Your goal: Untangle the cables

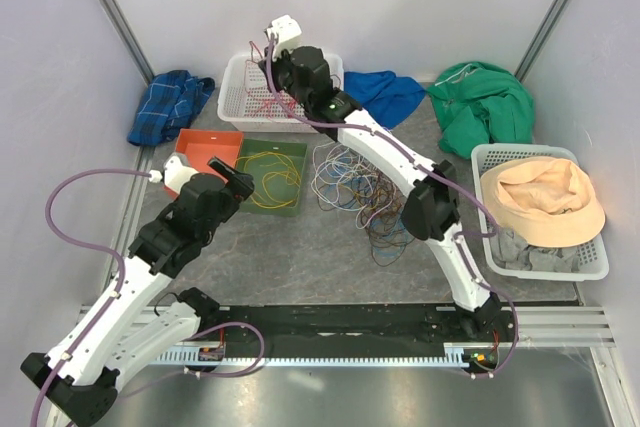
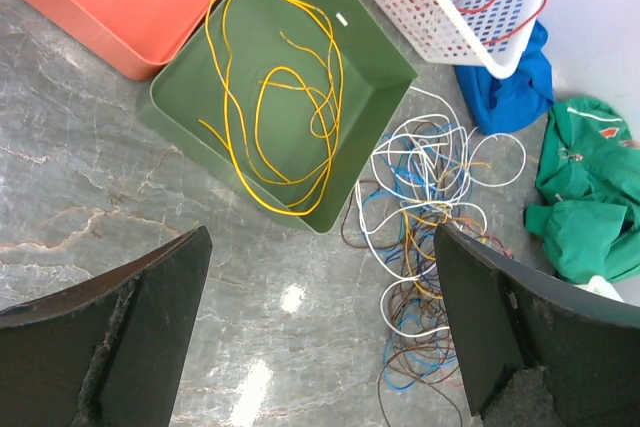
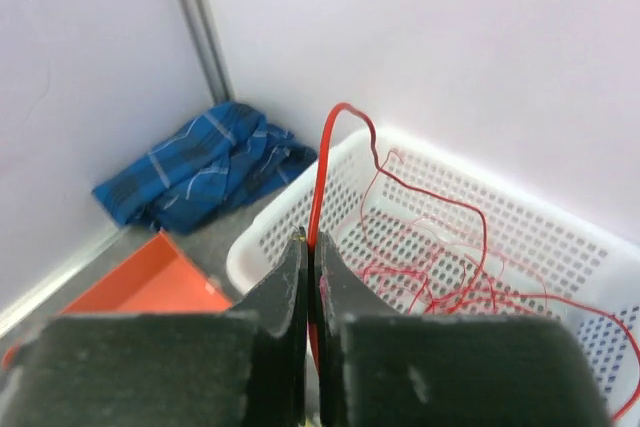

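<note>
A tangle of thin cables in white, blue, brown and orange lies on the table right of the green tray; it also shows in the left wrist view. A yellow cable lies coiled in the green tray. My right gripper is shut on a red cable above the white basket, where more red cable lies. My left gripper is open and empty above bare table, left of the tangle.
An orange tray stands left of the green tray. A plaid blue cloth, a blue cloth and a green garment lie at the back. A second white basket with a tan hat stands at the right.
</note>
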### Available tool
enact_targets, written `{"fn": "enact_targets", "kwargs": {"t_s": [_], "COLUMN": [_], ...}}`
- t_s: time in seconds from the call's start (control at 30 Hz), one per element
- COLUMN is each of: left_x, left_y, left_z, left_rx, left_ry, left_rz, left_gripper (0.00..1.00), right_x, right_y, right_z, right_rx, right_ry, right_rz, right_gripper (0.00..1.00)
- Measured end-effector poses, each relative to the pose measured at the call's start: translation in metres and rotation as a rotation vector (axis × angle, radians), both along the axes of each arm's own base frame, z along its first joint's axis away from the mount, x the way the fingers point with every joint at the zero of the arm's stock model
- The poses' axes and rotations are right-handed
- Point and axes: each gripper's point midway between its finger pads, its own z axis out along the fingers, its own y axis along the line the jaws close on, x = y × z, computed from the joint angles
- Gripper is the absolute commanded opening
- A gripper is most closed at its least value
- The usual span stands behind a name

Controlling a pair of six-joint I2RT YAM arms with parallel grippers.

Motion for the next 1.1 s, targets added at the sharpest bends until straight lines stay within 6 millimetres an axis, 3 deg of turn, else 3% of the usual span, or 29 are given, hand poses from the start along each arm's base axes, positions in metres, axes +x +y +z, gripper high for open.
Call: {"fn": "enact_targets", "kwargs": {"t_s": [0.1, 0.3, 0.4, 0.47, 0.57, 0.63, 0.8, 0.87, 0.97, 1.1], "left_x": [-0.001, -0.001, -0.002, -0.002, -0.004, -0.005, -0.009, -0.009, -0.009, -0.009], "left_y": [-0.001, 0.0, -0.001, -0.002, -0.003, -0.004, -0.015, -0.021, -0.033, -0.048], "left_z": [-0.001, -0.002, -0.005, -0.007, -0.012, -0.016, -0.025, -0.033, -0.046, -0.067], "left_rx": [-0.001, 0.005, 0.008, 0.006, 0.005, 0.004, 0.002, 0.007, 0.025, 0.056], "left_ry": [0.004, 0.003, 0.012, 0.016, 0.026, 0.031, 0.044, 0.063, 0.113, 0.181], "left_rz": [-0.006, -0.009, -0.013, -0.018, -0.027, -0.034, -0.113, -0.151, -0.212, -0.291], "left_gripper": [1.0, 1.0, 1.0, 1.0, 1.0, 1.0, 1.0, 1.0, 1.0, 1.0], "right_x": [0.026, 0.056, 0.049, 0.034, 0.004, -0.021, -0.094, -0.118, -0.152, -0.194], "right_y": [-0.004, -0.033, -0.048, -0.055, -0.061, -0.067, -0.091, -0.107, -0.129, -0.143], "right_z": [-0.013, -0.104, -0.146, -0.16, -0.151, -0.127, -0.042, -0.024, -0.024, -0.059], "right_rx": [0.008, -0.081, -0.121, -0.138, -0.123, -0.072, 0.151, 0.207, 0.232, 0.169], "right_ry": [0.008, 0.144, 0.199, 0.218, 0.213, 0.192, 0.108, 0.087, 0.092, 0.156], "right_rz": [-0.041, -0.145, -0.192, -0.214, -0.231, -0.236, -0.195, -0.183, -0.178, -0.157], "right_gripper": [0.98, 0.98, 0.98, 0.98, 0.98, 0.98, 0.98, 0.98, 0.98, 0.98]}}
